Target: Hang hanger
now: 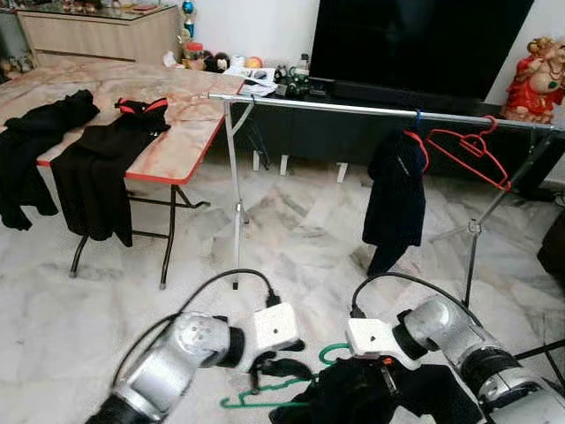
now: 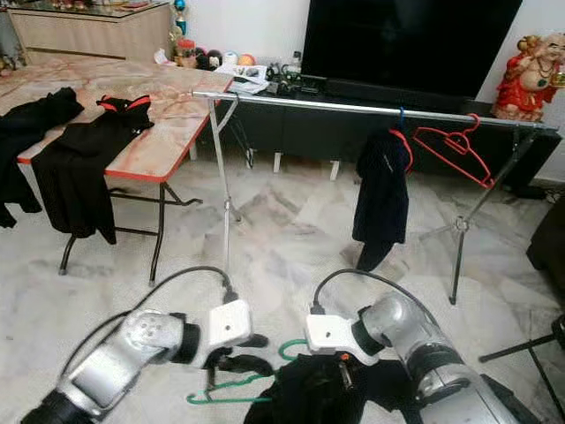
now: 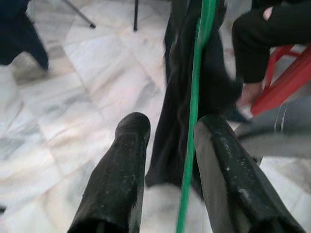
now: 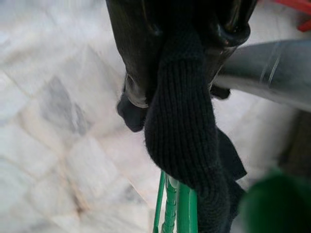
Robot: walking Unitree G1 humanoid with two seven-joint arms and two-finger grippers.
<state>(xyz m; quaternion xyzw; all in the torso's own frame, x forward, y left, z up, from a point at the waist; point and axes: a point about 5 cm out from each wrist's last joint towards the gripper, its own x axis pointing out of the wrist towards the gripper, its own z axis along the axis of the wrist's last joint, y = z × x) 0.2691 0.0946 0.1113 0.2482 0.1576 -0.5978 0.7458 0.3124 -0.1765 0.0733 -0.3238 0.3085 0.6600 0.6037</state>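
— Green plastic first: where is the green hanger (image 1: 265,395)?

— Low in the head views, at about 6 o'clock, between the two silver arms, with a black garment (image 1: 353,397) draped on it and bunched toward the right arm.

— What does the left wrist view add?

— It shows the left gripper (image 3: 167,131) with its two fingers (image 3: 124,160) parted and the hanger's thin green bar running between them, close against one finger. Whether that finger actually touches the bar, I cannot tell. The garment hangs beyond the bar, over marble floor (image 3: 73,97).

— And the right wrist view?

— The right gripper (image 4: 182,29) has its fingers pinched on a fold of black knit cloth, which droops down over the green hanger's bars. The head views hide that grip behind the wrist.

— Anything only the head views give?

— The clothes rail (image 1: 380,110), a long silver bar on thin legs at 12 to 2 o'clock. On it hang three things: a dark garment on a red hanger (image 1: 395,199), one bare red hanger (image 1: 472,152) beside it and a thin dark bare hanger near the rail's left leg.

— The desk?

— A marble-patterned desk with a red edge (image 1: 177,146) at 10 o'clock carries two black garments (image 1: 97,172) hanging over its near edge.

— Any containers?

— A small jar with a red lid, near the top of the head views at about 11 o'clock.
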